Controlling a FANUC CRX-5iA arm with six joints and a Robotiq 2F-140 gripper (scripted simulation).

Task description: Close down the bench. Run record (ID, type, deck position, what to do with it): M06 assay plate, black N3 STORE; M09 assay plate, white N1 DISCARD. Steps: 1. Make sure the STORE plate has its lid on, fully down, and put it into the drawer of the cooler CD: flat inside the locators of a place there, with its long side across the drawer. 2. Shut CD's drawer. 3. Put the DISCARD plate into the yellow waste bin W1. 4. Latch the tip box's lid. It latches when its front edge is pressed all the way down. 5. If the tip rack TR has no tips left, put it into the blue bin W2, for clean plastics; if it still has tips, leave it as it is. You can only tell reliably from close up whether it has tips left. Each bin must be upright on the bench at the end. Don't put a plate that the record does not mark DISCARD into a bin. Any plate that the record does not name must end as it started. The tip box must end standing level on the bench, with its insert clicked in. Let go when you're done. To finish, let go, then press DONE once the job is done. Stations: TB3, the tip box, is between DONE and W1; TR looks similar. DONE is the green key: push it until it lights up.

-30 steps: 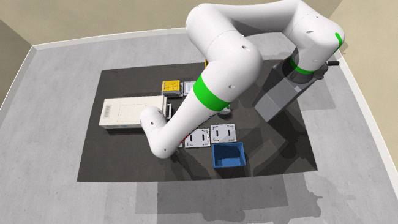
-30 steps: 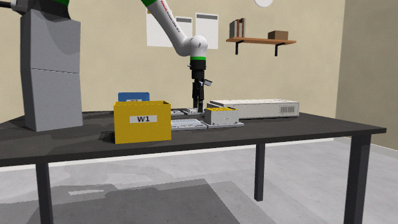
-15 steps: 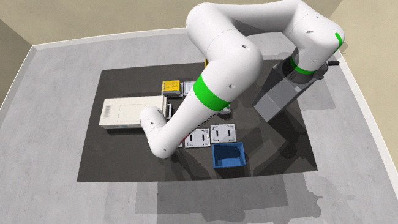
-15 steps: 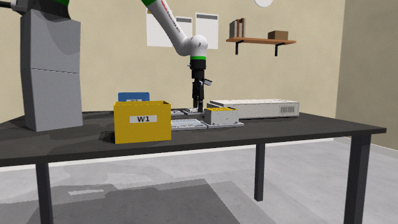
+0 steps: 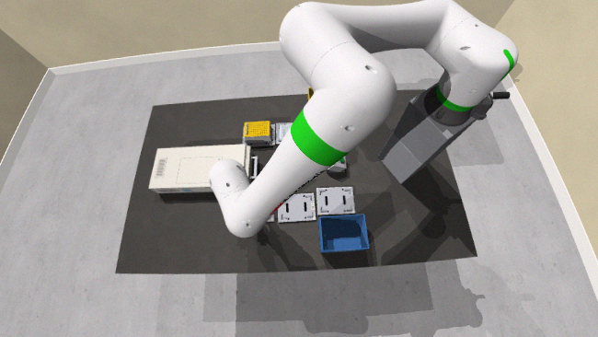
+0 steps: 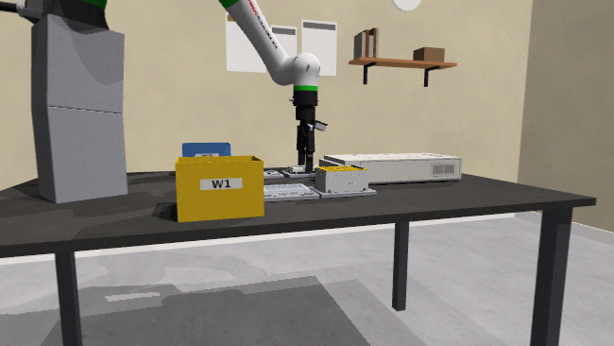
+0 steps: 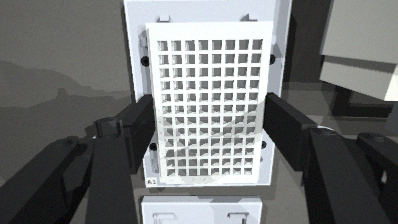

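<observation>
Squarely between the jaws, the white assay plate (image 7: 209, 107) is pinched by its long sides, seemingly lifted.

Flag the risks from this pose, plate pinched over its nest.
1. The claw pinches the white gridded assay plate only by its long edges, so it could slip or tilt in transit.
2. The plate seems barely above its white deck nest; moving sideways may snag the locators.
3. The open-topped yellow tip box stands near the likely path to the yellow waste bin.
</observation>
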